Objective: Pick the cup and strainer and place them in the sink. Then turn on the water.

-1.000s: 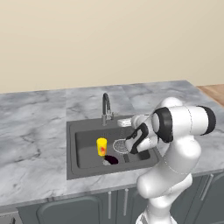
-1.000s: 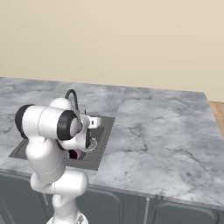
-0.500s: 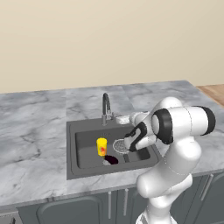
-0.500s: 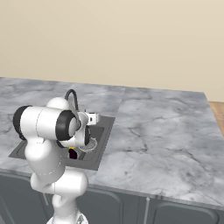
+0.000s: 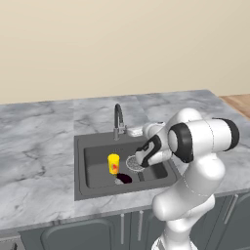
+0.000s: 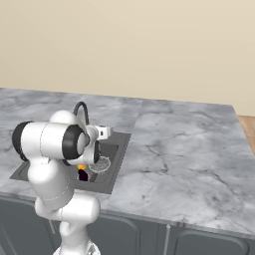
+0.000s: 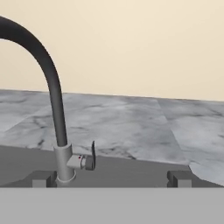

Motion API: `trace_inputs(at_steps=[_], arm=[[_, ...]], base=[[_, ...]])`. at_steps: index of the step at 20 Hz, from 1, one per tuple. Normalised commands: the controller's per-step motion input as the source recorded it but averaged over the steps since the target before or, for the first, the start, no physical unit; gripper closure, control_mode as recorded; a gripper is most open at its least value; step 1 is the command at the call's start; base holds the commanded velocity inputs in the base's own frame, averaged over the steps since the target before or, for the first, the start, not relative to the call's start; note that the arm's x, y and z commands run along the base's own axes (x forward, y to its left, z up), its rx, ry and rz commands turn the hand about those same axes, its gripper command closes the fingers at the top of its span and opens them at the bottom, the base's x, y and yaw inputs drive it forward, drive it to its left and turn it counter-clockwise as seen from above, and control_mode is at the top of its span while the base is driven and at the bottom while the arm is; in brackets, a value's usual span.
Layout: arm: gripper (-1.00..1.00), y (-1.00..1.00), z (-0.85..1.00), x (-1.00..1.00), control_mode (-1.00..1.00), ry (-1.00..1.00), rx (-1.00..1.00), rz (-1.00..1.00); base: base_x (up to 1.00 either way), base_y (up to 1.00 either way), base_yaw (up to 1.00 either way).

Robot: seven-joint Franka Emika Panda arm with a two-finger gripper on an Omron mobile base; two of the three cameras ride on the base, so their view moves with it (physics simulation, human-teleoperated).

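The yellow cup [image 5: 113,163] stands upright in the dark sink [image 5: 78,188]; a sliver of it [image 6: 81,167] shows past my arm in the right base view. The strainer's round mesh head [image 5: 133,163] [image 6: 100,164] lies in the basin just right of the cup, its handle hidden under my forearm. My gripper [image 5: 132,131] [image 6: 106,131] [image 7: 111,179] is open and empty, level with the base of the dark gooseneck tap [image 5: 118,118] [image 6: 81,110] [image 7: 52,92]. In the hand view the small lever [image 7: 89,159] sits between and beyond the two fingertips. No water runs.
Grey-white marble countertop [image 5: 39,141] [image 6: 184,159] surrounds the sink on all sides, with a beige wall behind. The sink's back rim [image 7: 131,173] lies just ahead of the hand. My elbow hangs over the basin's right edge.
My hand has barely moved, still just above the strainer, and points at the tap's base. Cup and strainer have not moved.
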Motion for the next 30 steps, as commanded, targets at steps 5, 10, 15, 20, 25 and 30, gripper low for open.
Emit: trace_inputs(at_steps=[5,10,15,20,25,30], arm=[[-1.0,0.0,0.0,0.0,-1.0,-0.03,0.0,0.0],[-1.0,0.04,0.0,0.0,-1.0,-0.05,0.0,0.0],[-1.0,0.0,-0.01,0.0,-1.0,-0.07,0.0,0.0],[-1.0,0.05,-0.04,0.0,-1.0,-0.06,0.0,0.0],[-1.0,0.09,-0.1,0.0,-1.0,-0.05,0.0,0.0],[-1.0,0.17,-0.14,0.0,-1.0,-0.04,0.0,0.0]], base=[[0.0,0.0,0.0],[0.0,0.0,0.0],[0.0,0.0,0.0],[0.0,0.0,0.0],[0.0,0.0,0.0],[0.0,0.0,0.0]])
